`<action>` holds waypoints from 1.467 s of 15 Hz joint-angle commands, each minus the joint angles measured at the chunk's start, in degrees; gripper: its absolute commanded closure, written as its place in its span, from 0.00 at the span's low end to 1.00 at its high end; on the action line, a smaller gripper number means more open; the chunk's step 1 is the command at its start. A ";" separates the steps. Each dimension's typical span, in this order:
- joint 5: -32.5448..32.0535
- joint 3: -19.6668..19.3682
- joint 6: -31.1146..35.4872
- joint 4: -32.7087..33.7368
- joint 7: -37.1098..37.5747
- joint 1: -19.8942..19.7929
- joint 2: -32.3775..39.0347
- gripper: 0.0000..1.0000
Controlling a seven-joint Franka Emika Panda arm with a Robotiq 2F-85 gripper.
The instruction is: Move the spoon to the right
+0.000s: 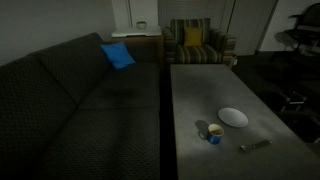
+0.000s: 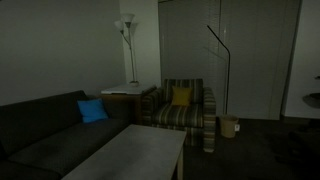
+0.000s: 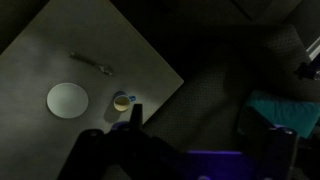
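One spoon (image 3: 92,65), one plate (image 3: 67,99), one cup (image 3: 122,102)

- The plate (image 1: 233,117), cup (image 1: 214,134) and spoon (image 1: 254,146) lie on the table (image 1: 200,90), toward its near end
- The cup sits left of the spoon, the plate behind both
- The sofa (image 1: 60,110) stands left of the table, the armchair (image 1: 195,45) behind it

No text, label, brand, number or sign can be read in any of the views; all three are too dim and coarse for any lettering to show
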 commanded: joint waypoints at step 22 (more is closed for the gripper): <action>-14.04 10.02 17.63 -1.83 -2.52 -1.08 7.73 0.00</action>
